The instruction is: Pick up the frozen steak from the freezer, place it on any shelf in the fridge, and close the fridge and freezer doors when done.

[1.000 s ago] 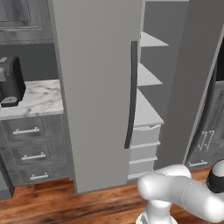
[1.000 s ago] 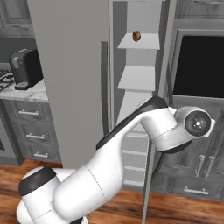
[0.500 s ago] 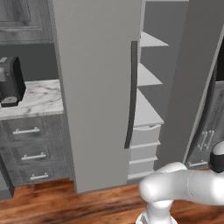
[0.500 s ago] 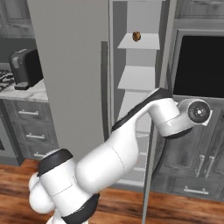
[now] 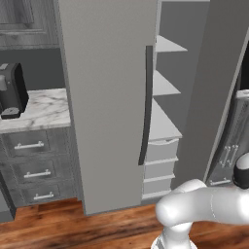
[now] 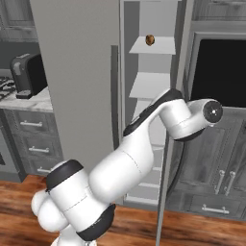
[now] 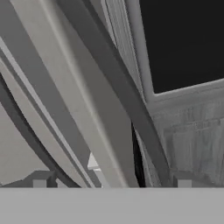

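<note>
Jaws stand wide apart, judging by the two grey fingertips (image 7: 39, 183) at the far corners of the hand view, and they hold nothing. A dark slanted bar (image 7: 114, 83) and a pale door edge (image 7: 65, 100) run between them. The steak (image 6: 150, 39) lies high on an upper shelf (image 6: 158, 48) of the open freezer (image 6: 144, 86), well above and to the left of the arm's end. From here I'd worry the hand snags that bar or knocks the thin door (image 6: 166, 192) as it swings up. The reach is also high, so a clumsy approach could shove the steak deeper. The big grey door (image 5: 107, 97) hides whatever lies behind it. The black oven window (image 7: 179, 39) is cut off, and the steak is too small to make out its shape.
</note>
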